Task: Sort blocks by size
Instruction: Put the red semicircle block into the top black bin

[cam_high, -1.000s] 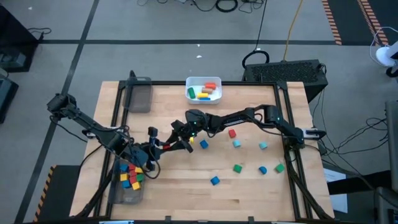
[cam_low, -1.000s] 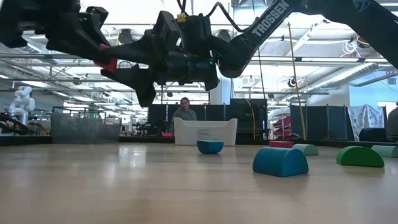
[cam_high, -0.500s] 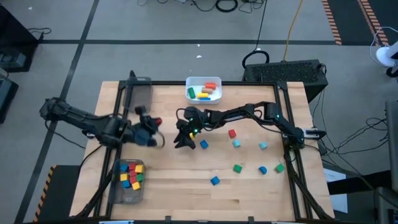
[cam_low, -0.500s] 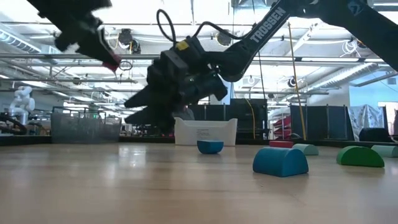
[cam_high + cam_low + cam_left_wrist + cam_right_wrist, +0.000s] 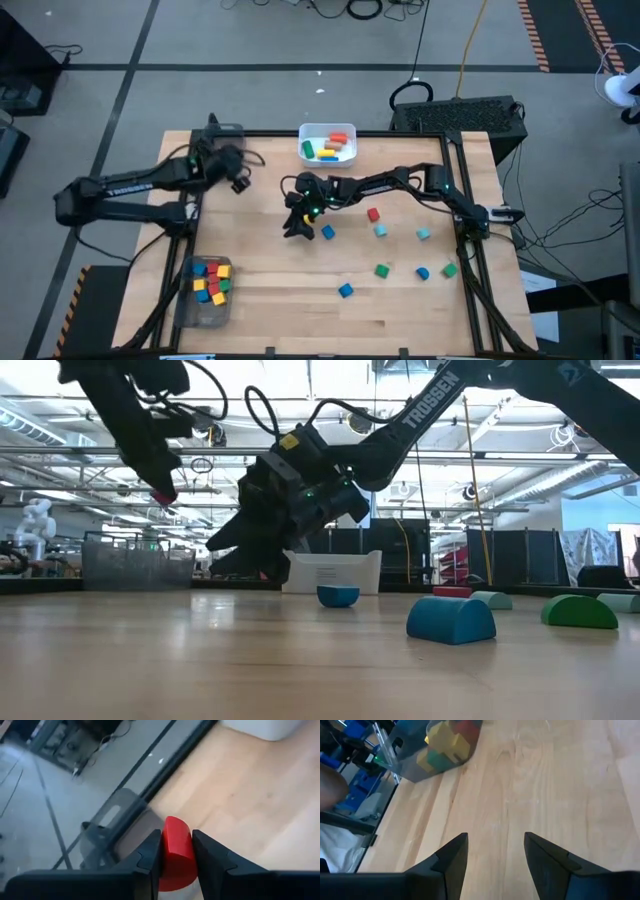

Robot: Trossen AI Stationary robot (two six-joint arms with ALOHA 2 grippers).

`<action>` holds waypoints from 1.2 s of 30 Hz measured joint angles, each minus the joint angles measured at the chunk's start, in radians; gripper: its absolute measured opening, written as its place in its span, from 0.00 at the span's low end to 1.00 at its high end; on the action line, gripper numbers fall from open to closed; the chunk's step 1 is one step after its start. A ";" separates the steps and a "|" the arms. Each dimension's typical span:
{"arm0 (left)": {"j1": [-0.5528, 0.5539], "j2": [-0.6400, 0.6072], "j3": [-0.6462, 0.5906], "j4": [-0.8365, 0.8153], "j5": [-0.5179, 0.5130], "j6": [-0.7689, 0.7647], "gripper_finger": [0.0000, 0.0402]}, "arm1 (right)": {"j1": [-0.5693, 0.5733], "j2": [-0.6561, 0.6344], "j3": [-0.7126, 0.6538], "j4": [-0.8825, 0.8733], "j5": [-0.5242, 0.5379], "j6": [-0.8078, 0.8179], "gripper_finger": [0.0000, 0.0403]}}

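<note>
We see the left gripper (image 5: pixel 176 854) holding a red half-round block (image 5: pixel 177 851) between its jaws, above the grey tray (image 5: pixel 224 157) at the counter's (image 5: pixel 280 300) far left. The right gripper (image 5: pixel 292 226), jaws apart and empty, hangs mid-counter beside a blue block (image 5: pixel 327 232).

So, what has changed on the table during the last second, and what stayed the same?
The left gripper, shut on a red block, swung from near the tray of cubes across to the empty grey tray at the far left corner. The right gripper, open and empty, pulled back slightly and lowered toward the wood. The white bin and the loose blocks stayed in place.
</note>
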 joint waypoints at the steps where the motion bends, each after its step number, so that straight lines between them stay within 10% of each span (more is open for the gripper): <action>1: 0.037 0.000 0.000 0.013 0.022 0.016 0.23 | 0.000 0.000 0.000 -0.007 0.000 -0.001 0.45; 13: 0.428 0.035 0.000 0.116 0.305 0.099 0.23 | -0.026 -0.016 0.000 -0.078 -0.009 -0.042 0.45; 24: 0.555 0.236 0.000 0.157 0.403 0.147 0.29 | -0.033 -0.144 0.000 -0.321 -0.027 -0.258 0.45; 36: 0.578 0.299 0.000 0.158 0.403 0.120 0.31 | -0.075 -0.219 0.000 -0.762 0.313 -0.423 0.45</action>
